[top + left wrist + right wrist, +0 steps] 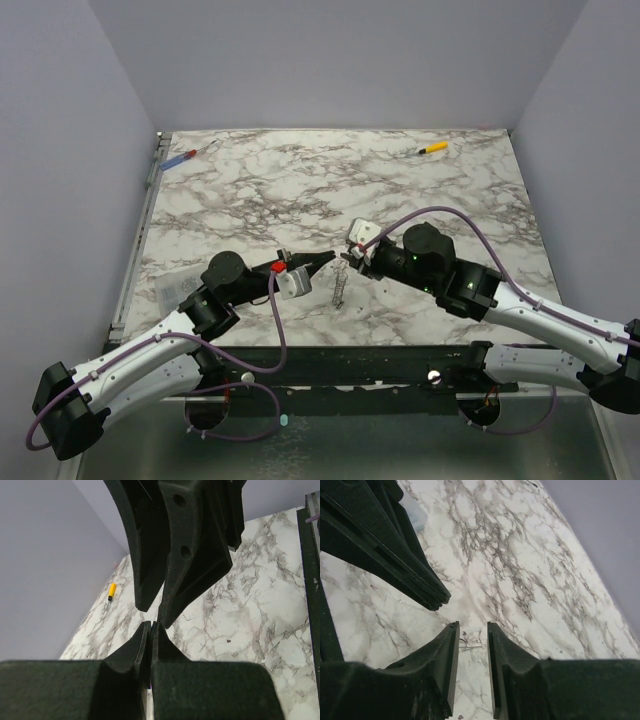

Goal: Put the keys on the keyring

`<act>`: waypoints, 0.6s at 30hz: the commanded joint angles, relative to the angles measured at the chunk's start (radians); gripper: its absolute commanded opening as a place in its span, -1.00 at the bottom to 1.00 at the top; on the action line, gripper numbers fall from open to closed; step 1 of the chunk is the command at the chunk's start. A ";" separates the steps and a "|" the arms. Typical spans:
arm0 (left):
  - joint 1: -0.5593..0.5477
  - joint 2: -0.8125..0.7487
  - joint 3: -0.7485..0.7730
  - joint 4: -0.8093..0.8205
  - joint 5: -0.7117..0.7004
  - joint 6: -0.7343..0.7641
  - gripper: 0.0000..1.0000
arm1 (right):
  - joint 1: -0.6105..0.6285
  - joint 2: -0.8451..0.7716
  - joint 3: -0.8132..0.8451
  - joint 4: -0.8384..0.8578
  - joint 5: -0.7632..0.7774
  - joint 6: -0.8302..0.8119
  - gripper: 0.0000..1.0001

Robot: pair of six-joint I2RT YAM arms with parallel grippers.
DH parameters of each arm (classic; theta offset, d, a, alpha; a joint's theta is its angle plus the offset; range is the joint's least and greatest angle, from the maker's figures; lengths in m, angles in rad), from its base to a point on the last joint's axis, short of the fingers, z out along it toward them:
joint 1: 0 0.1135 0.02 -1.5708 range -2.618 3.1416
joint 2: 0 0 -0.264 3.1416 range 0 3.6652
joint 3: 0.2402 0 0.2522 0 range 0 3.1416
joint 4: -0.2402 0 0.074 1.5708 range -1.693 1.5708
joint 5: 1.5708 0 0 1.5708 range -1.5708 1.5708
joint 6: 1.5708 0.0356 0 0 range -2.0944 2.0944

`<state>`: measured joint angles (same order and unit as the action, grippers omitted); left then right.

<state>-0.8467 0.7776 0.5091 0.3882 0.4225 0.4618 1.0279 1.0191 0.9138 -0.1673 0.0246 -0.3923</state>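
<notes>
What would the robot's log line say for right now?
left pincer: shut | right pincer: open | keys: near both pincer tips

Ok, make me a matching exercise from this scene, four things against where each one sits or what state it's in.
1. yellow-handled tool
2. blue-and-red tool
3. silver-grey metal key cluster
4. left claw

A. far left corner
B. shut
C. far edge, right half
D. middle, near side

Pairs: 1-C, 2-A, 3-D, 4-B
</notes>
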 commanded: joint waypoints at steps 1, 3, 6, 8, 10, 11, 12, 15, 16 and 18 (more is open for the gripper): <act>-0.004 -0.002 -0.003 0.021 0.001 0.009 -1.00 | 0.001 -0.020 0.008 0.014 0.056 0.001 -0.15; -0.005 0.001 -0.003 0.022 -0.001 0.009 -1.00 | 0.001 -0.031 -0.004 0.030 0.067 0.004 -0.03; -0.004 0.003 -0.003 0.021 -0.008 0.009 -1.00 | 0.002 -0.047 -0.019 0.045 0.080 0.004 0.01; -0.004 0.006 -0.001 0.021 -0.016 0.008 -1.00 | 0.002 -0.049 -0.025 0.054 0.096 0.004 0.03; -0.003 0.011 -0.001 0.022 -0.029 0.005 -1.00 | 0.001 -0.051 -0.034 0.065 0.126 0.009 0.06; -0.004 0.012 -0.001 0.021 -0.035 0.003 -1.00 | 0.001 -0.053 -0.039 0.074 0.142 0.012 0.06; -0.005 0.014 0.000 0.021 -0.043 0.000 -1.00 | 0.001 -0.057 -0.045 0.086 0.160 0.015 0.07; -0.004 0.024 0.004 0.019 -0.069 -0.005 -1.00 | 0.002 -0.069 -0.079 0.144 0.266 0.041 0.11; -0.004 0.026 0.006 0.016 -0.081 -0.006 -1.00 | 0.002 -0.073 -0.095 0.172 0.303 0.058 0.14; -0.004 0.028 0.008 0.012 -0.104 -0.008 -0.95 | 0.001 -0.078 -0.120 0.227 0.449 0.102 0.21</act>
<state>-0.8467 0.7982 0.5091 0.3946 0.3809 0.4610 1.0279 0.9672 0.8410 -0.0639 0.2237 -0.3660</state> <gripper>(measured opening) 0.017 0.582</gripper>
